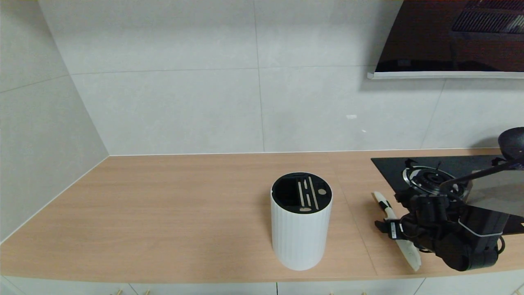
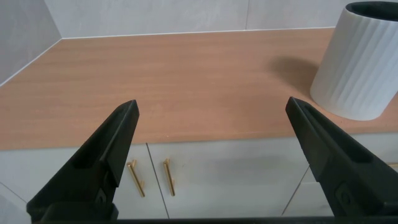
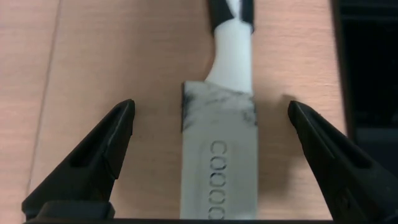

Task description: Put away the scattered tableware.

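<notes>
The right gripper (image 3: 211,118) hangs low over the knife (image 1: 412,257) with its fingers spread wide. One fingertip stands on either side of the white blade and neither touches it. The blade's base and the start of the black and white handle lie between the fingers in the right wrist view.

The knife lies flat on the wooden counter (image 1: 163,205) at the right, close to the near edge. Its handle points far and slightly left, and its tip points near and right. It sits just left of the black hob (image 1: 389,166), apart from the hob's edge, and well to the right of the holder (image 1: 301,229).

The holder is a white ribbed cylinder standing upright near the middle of the counter. Its black top has one large opening on the left and several narrow slots on the right.

The left gripper (image 2: 211,109) is also released, its two dark fingers far apart. It hovers off the near edge of the counter, to the left of the holder, holding nothing. Below it the white cabinet fronts carry two thin gold handles (image 2: 152,177).

On the hob a round burner (image 1: 430,178) sits beside the right arm. Pale grey tiles cover the wall behind, and a dark hood (image 1: 450,37) hangs at the far right above the hob.
</notes>
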{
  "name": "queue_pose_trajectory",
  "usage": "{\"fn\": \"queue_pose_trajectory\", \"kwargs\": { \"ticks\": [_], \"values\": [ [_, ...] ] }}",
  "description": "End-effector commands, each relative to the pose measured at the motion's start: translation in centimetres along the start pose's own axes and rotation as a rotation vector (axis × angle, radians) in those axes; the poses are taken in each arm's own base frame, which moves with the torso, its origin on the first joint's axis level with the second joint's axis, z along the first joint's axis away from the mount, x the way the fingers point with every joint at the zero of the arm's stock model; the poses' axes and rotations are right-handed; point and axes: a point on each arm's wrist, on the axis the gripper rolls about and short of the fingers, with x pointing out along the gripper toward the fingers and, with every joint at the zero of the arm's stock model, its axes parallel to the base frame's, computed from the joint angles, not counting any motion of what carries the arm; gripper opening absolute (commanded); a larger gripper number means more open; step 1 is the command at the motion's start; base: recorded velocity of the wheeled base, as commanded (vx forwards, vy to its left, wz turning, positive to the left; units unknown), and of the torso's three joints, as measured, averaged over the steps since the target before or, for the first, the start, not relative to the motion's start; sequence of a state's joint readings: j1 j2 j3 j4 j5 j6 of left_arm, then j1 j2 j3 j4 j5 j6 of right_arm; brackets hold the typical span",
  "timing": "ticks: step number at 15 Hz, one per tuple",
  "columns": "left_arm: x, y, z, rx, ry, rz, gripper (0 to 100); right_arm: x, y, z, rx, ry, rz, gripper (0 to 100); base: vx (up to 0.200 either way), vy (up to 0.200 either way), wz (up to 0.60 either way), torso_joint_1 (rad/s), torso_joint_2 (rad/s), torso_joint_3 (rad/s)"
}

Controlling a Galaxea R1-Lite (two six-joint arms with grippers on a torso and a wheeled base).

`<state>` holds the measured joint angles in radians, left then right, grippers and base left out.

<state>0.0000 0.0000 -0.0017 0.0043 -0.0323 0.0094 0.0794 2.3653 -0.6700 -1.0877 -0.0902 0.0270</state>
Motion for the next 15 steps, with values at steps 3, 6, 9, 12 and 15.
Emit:
{"fn": "queue_pose_trajectory", "kwargs": {
  "ticks": [3,6,9,12,15],
  "values": [
    [0.0,0.0,0.0,0.0,0.002,0.002,100,0.5,-0.1,-0.1,0.007,0.0,-0.004,0,0.0,0.0,0.0,0.0,0.0,0.0],
    [0.0,0.0,0.0,0.0,0.002,0.0,100,0.7,0.0,-0.4,0.004,0.009,-0.004,0,0.0,0.0,0.0,0.0,0.0,0.0],
    [0.0,0.0,0.0,0.0,0.001,0.0,100,0.6,-0.1,-0.2,0.005,0.004,-0.004,0,0.0,0.0,0.0,0.0,0.0,0.0],
    [0.0,0.0,0.0,0.0,0.002,0.0,100,-0.4,-0.1,0.9,0.011,-0.029,-0.003,0,0.0,0.0,0.0,0.0,0.0,0.0],
    [0.0,0.0,0.0,0.0,0.002,0.0,100,-4.9,-0.4,4.1,0.021,-0.139,0.012,0,0.0,0.0,0.0,0.0,0.0,0.0]
  ]
}}
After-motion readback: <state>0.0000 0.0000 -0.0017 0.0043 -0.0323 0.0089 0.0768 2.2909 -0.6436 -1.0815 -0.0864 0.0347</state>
